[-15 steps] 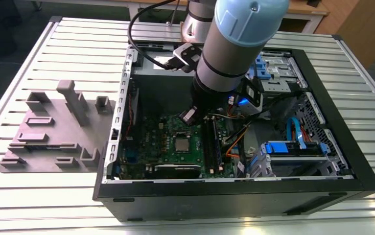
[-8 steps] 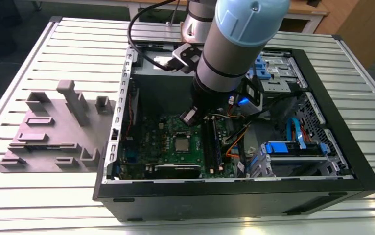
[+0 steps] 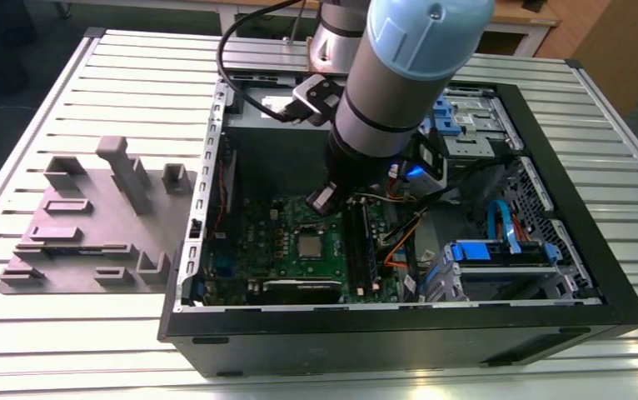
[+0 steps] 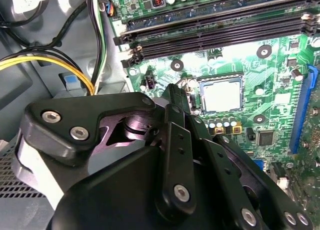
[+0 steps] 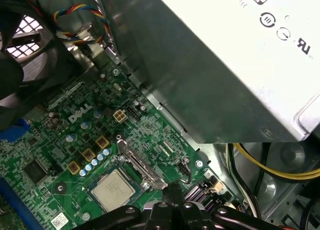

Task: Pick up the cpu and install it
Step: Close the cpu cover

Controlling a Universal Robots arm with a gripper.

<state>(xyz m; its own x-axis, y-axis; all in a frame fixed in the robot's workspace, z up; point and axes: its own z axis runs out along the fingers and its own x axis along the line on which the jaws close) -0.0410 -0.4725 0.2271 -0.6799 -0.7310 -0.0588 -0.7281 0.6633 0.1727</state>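
Cpu [image 4: 221, 96]: seated flat in motherboard [image 3: 286, 250] socket.
Tool [image 4: 172, 98]: just beside cpu, above motherboard, fingers drawn together, holding nothing.
Tray [image 3: 86, 225]: on counter [image 3: 30, 150], well apart from motherboard.

A slatted metal table [image 3: 97, 75] spreads wide beneath the claw, shining under bright overhead light. Beyond the claw stands wooden furniture [image 3: 585, 33]; dark floor [image 3: 8, 50] borders the table.

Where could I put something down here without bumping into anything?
The slatted table is bare beyond the grey tray on the exterior view's left, and again right of the computer case. Inside the case it is crowded: the arm, cables and the motherboard holding the cpu.
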